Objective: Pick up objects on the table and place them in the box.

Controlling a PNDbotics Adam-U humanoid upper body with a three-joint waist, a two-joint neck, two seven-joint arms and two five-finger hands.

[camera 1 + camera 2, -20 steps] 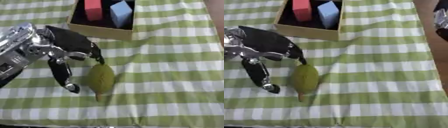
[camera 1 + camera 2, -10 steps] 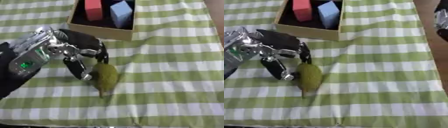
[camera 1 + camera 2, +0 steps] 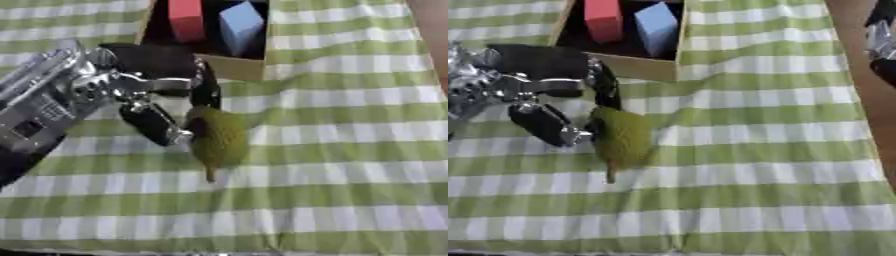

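Step in hand: the grasp. My left hand (image 3: 144, 85) is down at the green pear-shaped fruit (image 3: 219, 140), which is held just above the green-and-white checked cloth (image 3: 350, 150) just in front of the box (image 3: 236, 67), stem end pointing toward me. Thumb sits against the fruit's left flank; a finger comes down at its far end. Fingers are curling in around it, though I cannot tell whether the far side is properly caught. The fruit looks to be lifted just off the cloth.

Box holds 2 things already: a red block (image 3: 185, 20) and a blue block (image 3: 241, 25), side by side at the far part. Room shows nearer the front wall.

My right hand (image 3: 881, 42) shows only at the upper right edge, away from the work; its fingers I cannot make out.

Next move, as I judge it: finish closing, lift higher, carry forward over the front wall, release into the free space.
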